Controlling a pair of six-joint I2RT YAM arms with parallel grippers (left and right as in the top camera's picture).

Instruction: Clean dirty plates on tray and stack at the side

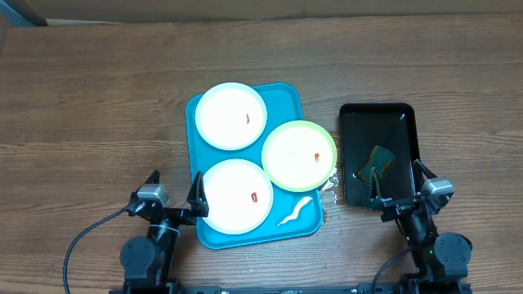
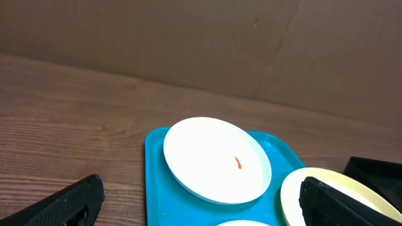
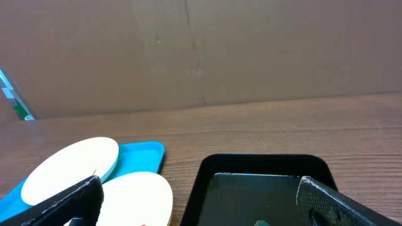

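Overhead: the turquoise tray (image 1: 286, 96) is sitting on the wooden table (image 1: 98, 98), carrying a far white plate (image 1: 232, 116), a near white plate (image 1: 237, 196) and a pale green plate (image 1: 299, 155). Each is showing a small red smear, and the green one is overhanging the tray's right rim. The left gripper (image 1: 175, 183) is hanging at the tray's near left corner, jaws apart and empty. The right gripper (image 1: 398, 181) is gaping, empty too, over the near end of the black tray (image 1: 377, 109) with its sponge (image 1: 377, 159).

Left wrist: spread fingers (image 2: 63, 204) are framing the far white plate (image 2: 217, 160).

Right wrist: wide fingers (image 3: 352, 201) are flanking the black tray (image 3: 264, 160) – the plates are lying to its left.
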